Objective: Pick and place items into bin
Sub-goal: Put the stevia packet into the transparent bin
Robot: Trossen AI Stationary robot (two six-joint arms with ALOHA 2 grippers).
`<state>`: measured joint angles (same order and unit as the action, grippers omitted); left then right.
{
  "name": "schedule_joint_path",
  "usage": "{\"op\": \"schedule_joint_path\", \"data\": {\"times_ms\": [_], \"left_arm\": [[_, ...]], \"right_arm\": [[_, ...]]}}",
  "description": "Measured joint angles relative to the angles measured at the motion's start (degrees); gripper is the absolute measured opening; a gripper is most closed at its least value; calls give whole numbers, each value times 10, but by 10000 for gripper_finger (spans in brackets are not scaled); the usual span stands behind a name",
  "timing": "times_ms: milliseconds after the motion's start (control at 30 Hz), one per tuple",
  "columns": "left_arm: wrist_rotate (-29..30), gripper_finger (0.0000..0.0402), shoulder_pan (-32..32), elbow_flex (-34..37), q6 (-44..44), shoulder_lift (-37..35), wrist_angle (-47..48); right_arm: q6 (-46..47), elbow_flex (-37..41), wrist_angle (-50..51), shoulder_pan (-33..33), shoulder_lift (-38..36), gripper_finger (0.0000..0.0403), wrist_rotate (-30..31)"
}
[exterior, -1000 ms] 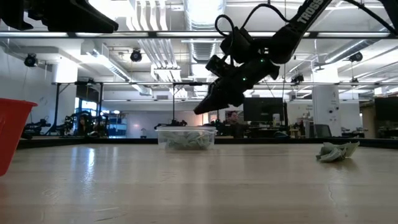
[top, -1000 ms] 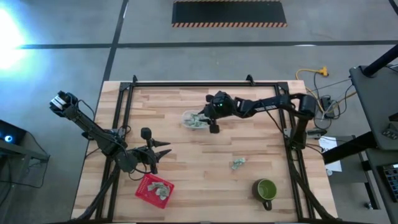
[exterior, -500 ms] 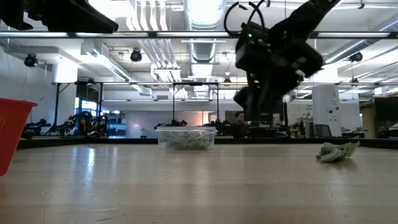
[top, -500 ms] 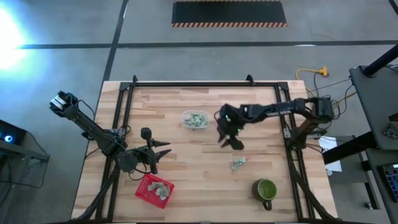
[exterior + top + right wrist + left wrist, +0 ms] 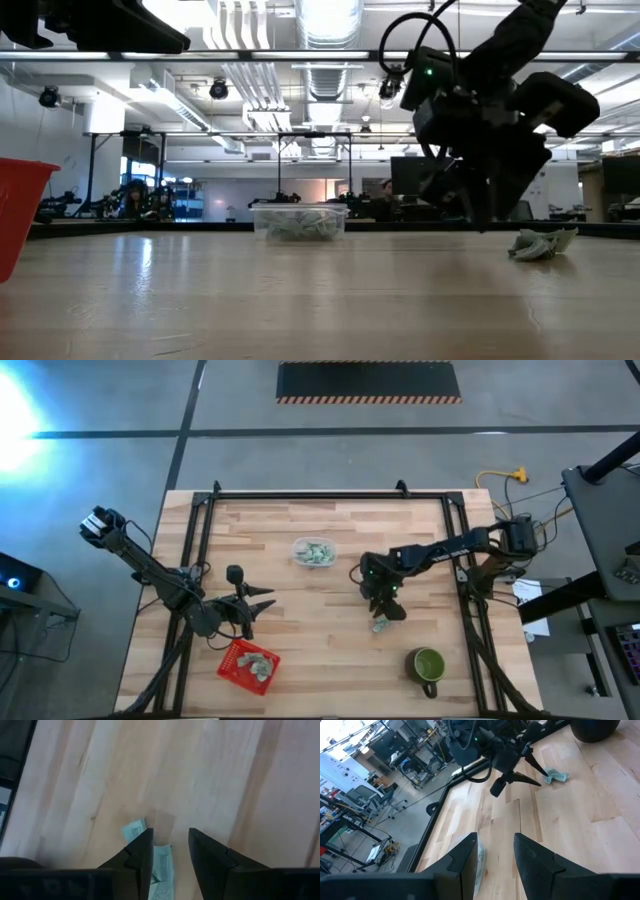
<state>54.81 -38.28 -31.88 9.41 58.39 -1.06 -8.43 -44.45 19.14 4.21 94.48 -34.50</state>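
Several small pale green-and-white wrapped items (image 5: 381, 624) lie in a loose pile on the wooden table, also seen as items (image 5: 543, 243) in the low view and items (image 5: 555, 776) in the left wrist view. My right gripper (image 5: 386, 609) is open and points down just above the pile. In its wrist view the right gripper (image 5: 170, 852) has items (image 5: 161, 862) showing between its fingers, apart from them. My left gripper (image 5: 262, 598) is open and waits at the table's left side, seen as the left gripper (image 5: 495, 855) in its wrist view.
A clear bin (image 5: 314, 552) holding more items stands toward the far middle, low in the level view as the clear bin (image 5: 298, 221). A red bin (image 5: 247, 663) with items sits near the left front edge. A green mug (image 5: 428, 665) stands near the right front. Black frame rails (image 5: 200, 560) border the table.
My right gripper has swung from over the clear bin toward the table's near edge and somewhat right. It has also come down, and now stands over the loose pile. The pile and both bins have stayed in place.
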Motion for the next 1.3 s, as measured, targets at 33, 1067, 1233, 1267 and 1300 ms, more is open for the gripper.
{"op": "schedule_joint_path", "data": {"times_ms": [33,1067,1233,1267,1300], "left_arm": [[0,111,0,0,0,0,0],[-2,111,0,0,-1,0,-1],[-2,111,0,0,-1,0,-1],[-2,111,0,0,-1,0,-1],[-2,111,0,0,-1,0,-1]], "right_arm": [[5,0,1,-2,0,113,0],[175,34,49,-252,-107,112,405],[175,39,23,-253,-104,112,407],[175,40,23,-253,-104,112,407],[175,42,19,-253,-103,112,407]]}}
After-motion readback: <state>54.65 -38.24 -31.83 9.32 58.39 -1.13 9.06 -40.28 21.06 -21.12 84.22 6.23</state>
